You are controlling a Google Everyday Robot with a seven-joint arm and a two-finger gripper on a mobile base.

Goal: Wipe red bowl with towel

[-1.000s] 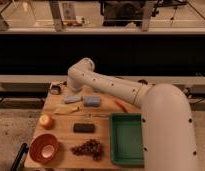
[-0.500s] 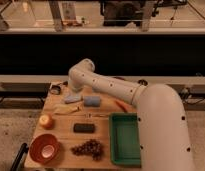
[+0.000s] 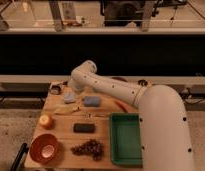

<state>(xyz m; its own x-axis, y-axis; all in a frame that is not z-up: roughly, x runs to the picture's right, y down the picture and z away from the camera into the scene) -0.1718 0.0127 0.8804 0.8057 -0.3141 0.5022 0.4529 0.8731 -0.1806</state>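
The white arm (image 3: 116,90) reaches from the right across the wooden table (image 3: 61,160) to its far left part, where the gripper (image 3: 68,90) hangs just above a crumpled pale towel (image 3: 70,97); whether it is open, closed or gripping the cloth cannot be told from here. The red bowl (image 3: 44,148) sits at the near left corner, well apart from the gripper and towel, with an orange fruit (image 3: 46,121) just beyond it. A blue sponge (image 3: 92,101) lies right of the towel, a dark block (image 3: 84,128) and grapes (image 3: 88,148) lie mid-table, and a green tray (image 3: 125,150) sits near right.
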